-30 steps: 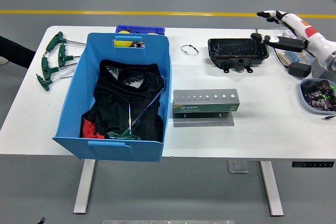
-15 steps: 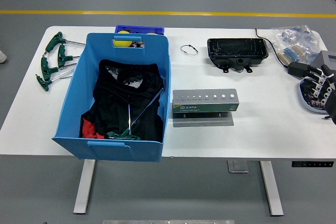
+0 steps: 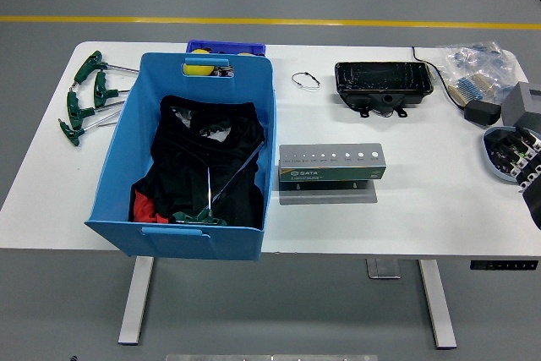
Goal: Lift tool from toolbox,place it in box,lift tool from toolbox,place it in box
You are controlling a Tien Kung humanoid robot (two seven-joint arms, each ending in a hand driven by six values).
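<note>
The blue box [image 3: 188, 158] holds black cloth [image 3: 207, 162] and a green-handled tool [image 3: 199, 218]; the right hand's [image 3: 528, 158] grip is unclear.

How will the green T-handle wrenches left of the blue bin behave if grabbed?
The green T-handle wrenches look rigid, with thin metal shafts. They lie overlapped, so lifting one may drag a neighbour. The T handles should stop rolling. The right hand is barely in view.

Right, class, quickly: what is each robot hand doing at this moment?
Left hand: not in view.
Right hand: only partly in view at the right edge of the table, over a small tray; whether it holds anything cannot be told.
</note>
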